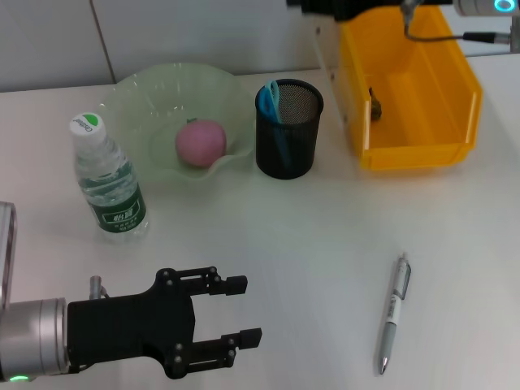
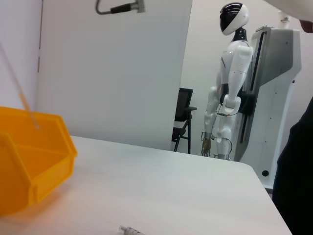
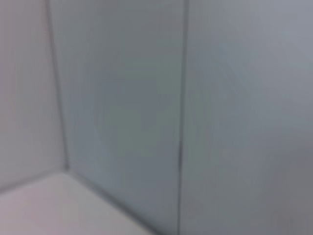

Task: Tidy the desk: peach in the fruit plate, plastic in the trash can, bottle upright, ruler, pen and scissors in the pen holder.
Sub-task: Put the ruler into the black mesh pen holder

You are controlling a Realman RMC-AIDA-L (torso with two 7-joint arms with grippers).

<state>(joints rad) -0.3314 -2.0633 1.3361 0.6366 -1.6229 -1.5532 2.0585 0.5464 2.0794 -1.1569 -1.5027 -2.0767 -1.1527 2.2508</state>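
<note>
1. The left gripper point(image 1: 236, 310) hovers low over the near-left part of the table point(image 1: 309, 244), its two black fingers apart and holding nothing, pointing toward the middle of the desk.

2. The pen point(image 1: 393, 313) lies flat on the near-right part of the table, well apart from that gripper and nearly in line with the view's depth. By my reading it is the only thing left out of place, so picking it up is the step in hand.

3. To do it well, I would bring the open fingers across the pen's barrel near its middle, come down squarely so both fingers touch at once, and close gently, since a thin round pen is likely to roll or pivot.

4. The bottle point(image 1: 108, 182) already stands upright at the left. Its green label carries white writing too small to read, and the cap has a green mark I cannot make out.

5. Farther back, the peach point(image 1: 200, 143) sits in the pale green plate point(image 1: 138, 97).

6. The black mesh holder point(image 1: 289, 130) beside it contains blue items; the pen should go in tip down.

7. The yellow bin point(image 1: 439, 89) stands farthest right, with a small dark object inside.

8. The right gripper is partly visible; only part of that arm shows over the bin.
</note>
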